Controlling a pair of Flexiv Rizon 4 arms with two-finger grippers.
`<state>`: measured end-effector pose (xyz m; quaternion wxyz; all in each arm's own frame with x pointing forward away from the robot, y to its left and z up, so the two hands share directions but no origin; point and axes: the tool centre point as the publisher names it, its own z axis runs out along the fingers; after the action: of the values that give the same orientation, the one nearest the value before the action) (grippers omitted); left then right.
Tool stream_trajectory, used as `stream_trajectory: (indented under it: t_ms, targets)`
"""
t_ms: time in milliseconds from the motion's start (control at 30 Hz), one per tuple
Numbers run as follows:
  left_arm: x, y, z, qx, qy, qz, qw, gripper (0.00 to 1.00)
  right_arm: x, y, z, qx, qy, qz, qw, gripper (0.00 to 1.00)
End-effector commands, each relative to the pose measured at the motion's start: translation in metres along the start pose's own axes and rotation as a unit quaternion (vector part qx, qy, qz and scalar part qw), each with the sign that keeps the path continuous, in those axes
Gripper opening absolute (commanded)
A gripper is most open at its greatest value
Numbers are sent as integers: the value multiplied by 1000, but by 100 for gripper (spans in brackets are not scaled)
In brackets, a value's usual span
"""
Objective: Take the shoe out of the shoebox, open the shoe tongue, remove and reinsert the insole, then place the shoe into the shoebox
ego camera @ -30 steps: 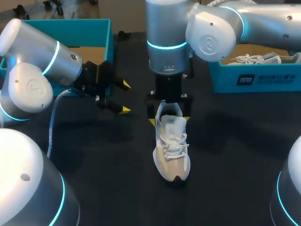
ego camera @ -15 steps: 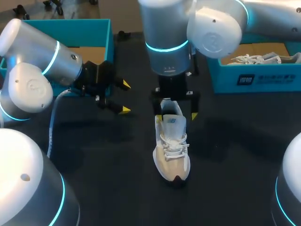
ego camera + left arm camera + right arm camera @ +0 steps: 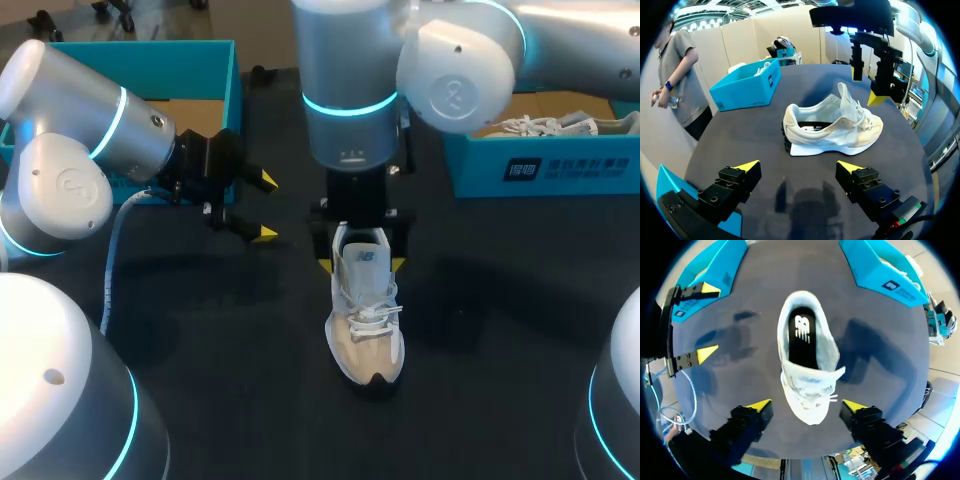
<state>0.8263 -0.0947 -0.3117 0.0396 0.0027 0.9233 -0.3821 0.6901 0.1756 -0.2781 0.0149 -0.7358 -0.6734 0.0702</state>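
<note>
Shoe [image 3: 366, 315]: upright on its sole at mid-counter, between the two boxes and outside both, toe toward the robot.

1. Counter [image 3: 220, 350]: one dark surface; it carries everything listed below.
2. Arms: two. The right arm [image 3: 350, 90] hangs over the heel end of the shoe and hides the heel in the head view. The left arm [image 3: 70, 170] sits beside the left box, well apart from the shoe.
3. Boxes: two, both blue and open. The left box [image 3: 150, 70] is at the far left. The right box [image 3: 540, 165] is at the far right and holds a second shoe [image 3: 545, 124].
4. Shoes: two, one on the counter and one in the right box. The one on the counter is white and cream with a dark sole.
5. Tongue [image 3: 845, 97]: one, standing up from the laces.
6. Insole [image 3: 801, 342]: one, black, lying flat inside the shoe.

Right jaws: released. One yellow tip stands on each side of the shoe at tongue level, and the right wrist view shows a gap on both sides.

Left jaws: released and holding nothing, pointed across the counter toward the side of the shoe.
</note>
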Motion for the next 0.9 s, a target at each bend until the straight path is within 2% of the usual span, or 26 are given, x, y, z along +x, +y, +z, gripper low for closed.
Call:
stream_trajectory:
  t_ms: [33, 233, 367, 433, 467, 533, 600, 700, 900]
  targets:
    - [1, 0, 0, -1, 0, 0, 1000, 100, -1, -7, 13, 3, 7, 4, 1000, 64]
    - [1, 0, 0, -1, 0, 0, 1000, 100, -9, -9, 32, 13, 11, 8, 1000, 69]
    - [1, 0, 0, -1, 0, 0, 1000, 100, -8, -3, 36, 19, 18, 1, 1000, 82]
    - [1, 0, 0, -1, 0, 0, 1000, 100, -6, 2, 36, 17, 20, -4, 1000, 78]
    - [1, 0, 0, -1, 0, 0, 1000, 100, -5, 5, 36, 17, 20, -7, 1000, 71]
    - [1, 0, 0, -1, 0, 0, 1000, 100, -8, 10, 40, 15, 21, -12, 1000, 65]
    - [1, 0, 0, -1, 0, 0, 1000, 100, -8, 15, 40, 12, 21, -16, 1000, 51]
    - [1, 0, 0, -1, 0, 0, 1000, 100, -6, 23, 38, 8, 20, -30, 999, 41]
    - [1, 0, 0, -1, 0, 0, 1000, 100, 1, 35, 37, 6, 20, -55, 998, 41]
